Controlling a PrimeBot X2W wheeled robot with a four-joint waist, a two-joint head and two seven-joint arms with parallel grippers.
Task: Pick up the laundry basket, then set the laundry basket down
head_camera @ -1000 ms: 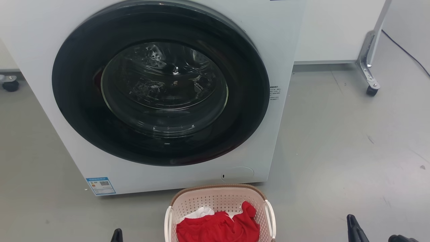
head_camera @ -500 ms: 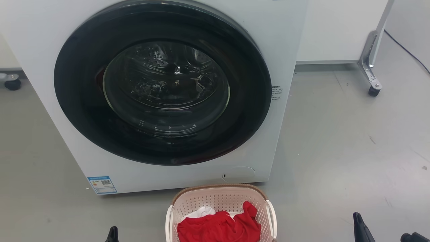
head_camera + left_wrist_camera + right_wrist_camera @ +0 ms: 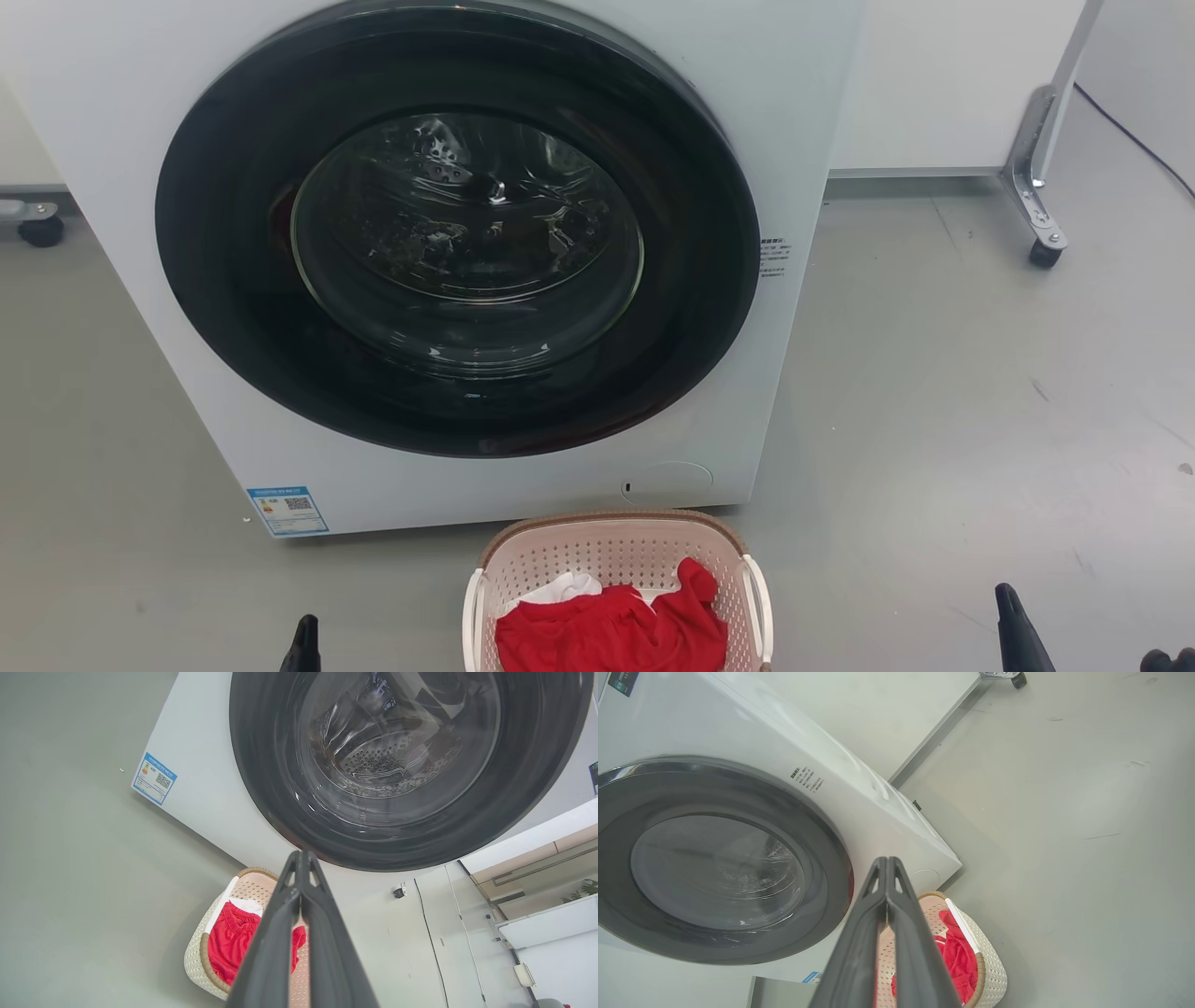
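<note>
The left gripper (image 3: 301, 855) and right gripper (image 3: 887, 861) have spread outward, jaws pressed together, flanking the pale pink perforated plastic laundry basket (image 3: 607, 555) on the grey floor (image 3: 934, 420) before the white washer (image 3: 822, 140), so they should open, then take both white handles (image 3: 758, 597) evenly.

So the left gripper (image 3: 301, 863) has its fingers (image 3: 275, 933) pinched together, tips touching. Same deal with the right gripper (image 3: 887, 865). Both sit low and well apart in the head view.
</note>
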